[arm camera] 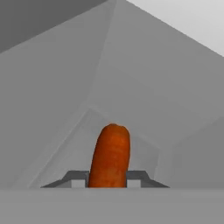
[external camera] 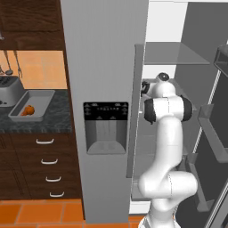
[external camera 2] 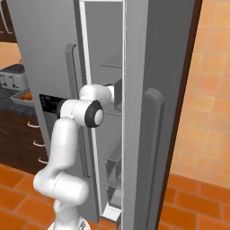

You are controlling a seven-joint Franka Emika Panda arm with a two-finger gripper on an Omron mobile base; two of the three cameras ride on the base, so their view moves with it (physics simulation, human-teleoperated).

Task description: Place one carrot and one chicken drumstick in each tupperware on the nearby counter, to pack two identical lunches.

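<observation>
Grey fridge walls (arm camera: 131, 78) close around the hand view, where a carrot (arm camera: 110, 155) stands between the two dark fingertips (arm camera: 78, 180), its blunt end pointing to twelve o'clock; the tips sit tight against either side of it, so the gripper (arm camera: 105, 181) looks pinched on the carrot, probably so that it can be lifted out of the fridge without slipping. From the bases' cameras the arm (external camera: 167, 147) reaches through the open fridge door (external camera 2: 155, 112) toward the shelves (external camera: 173, 53), its hand buried inside the compartment, which is why the grip itself reads best from the hand view. Out at nine o'clock in the left base view, the rectangular tupperware (external camera: 41, 94) rests on the dark marbled counter (external camera: 58, 116), just beside the silver toaster (external camera: 9, 89), with something orange-brown (external camera: 28, 110) already lying in its near end; it is too small to say whether that is a carrot or a drumstick. The second tupperware and the drumsticks I cannot pick out. My judgement is that this carrot is being fetched for one of the containers, and the packing is at an early stage. Below the counter, drawers with curved handles (external camera: 44, 141) run down the cabinet front.
</observation>
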